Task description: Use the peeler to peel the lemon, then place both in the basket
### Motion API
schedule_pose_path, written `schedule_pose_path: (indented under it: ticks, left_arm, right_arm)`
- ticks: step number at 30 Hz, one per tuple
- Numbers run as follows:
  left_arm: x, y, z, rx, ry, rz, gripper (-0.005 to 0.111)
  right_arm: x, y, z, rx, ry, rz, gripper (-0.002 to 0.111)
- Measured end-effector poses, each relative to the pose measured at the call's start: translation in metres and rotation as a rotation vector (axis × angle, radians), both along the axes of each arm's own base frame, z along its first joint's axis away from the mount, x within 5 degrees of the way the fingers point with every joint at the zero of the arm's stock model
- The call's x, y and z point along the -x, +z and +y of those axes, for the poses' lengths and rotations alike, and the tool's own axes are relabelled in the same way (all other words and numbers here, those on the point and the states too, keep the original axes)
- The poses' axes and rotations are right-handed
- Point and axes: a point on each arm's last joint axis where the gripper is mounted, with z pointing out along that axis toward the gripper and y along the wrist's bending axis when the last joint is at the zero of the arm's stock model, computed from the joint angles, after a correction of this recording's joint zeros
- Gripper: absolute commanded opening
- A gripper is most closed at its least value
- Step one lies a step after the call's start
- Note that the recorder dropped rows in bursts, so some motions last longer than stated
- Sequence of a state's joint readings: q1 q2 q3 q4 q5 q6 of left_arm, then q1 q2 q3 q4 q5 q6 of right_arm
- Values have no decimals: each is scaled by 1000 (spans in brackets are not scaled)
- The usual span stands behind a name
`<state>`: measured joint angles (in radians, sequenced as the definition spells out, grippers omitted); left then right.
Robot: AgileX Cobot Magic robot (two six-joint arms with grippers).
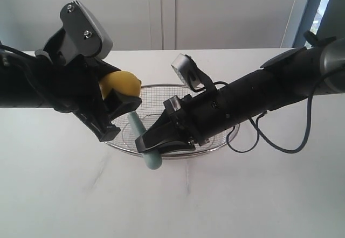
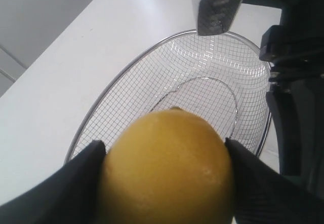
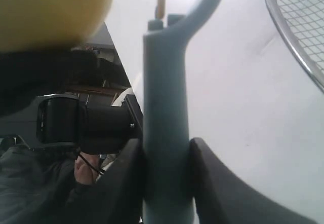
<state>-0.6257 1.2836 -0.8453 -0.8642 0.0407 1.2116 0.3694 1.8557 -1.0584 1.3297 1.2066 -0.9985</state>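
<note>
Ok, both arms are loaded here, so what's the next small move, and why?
Probably ease the right gripper up so the peeler head meets the lemon. The left gripper holds the lemon above the basket. The right gripper is shut on the peeler's handle, head pointing up toward the lemon. The visible skin looks unpeeled.

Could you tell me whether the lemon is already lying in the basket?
No, the lemon is clamped between the left fingers, raised clear of the basket.
</note>
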Motion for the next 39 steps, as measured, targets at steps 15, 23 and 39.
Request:
schedule_pose_path:
  ticks: [15,23,39]
  left_arm:
    - [0,1,0,1,3,-4,0]
    - [0,1,0,1,3,-4,0]
    - [0,0,0,1,0,-1,0]
  right_arm:
    - [-1,1,0,-10,-3,-10,0]
    - [-3,1,-4,-13,-16,-9,0]
    - [-14,6,-23,-19,-83,-25,0]
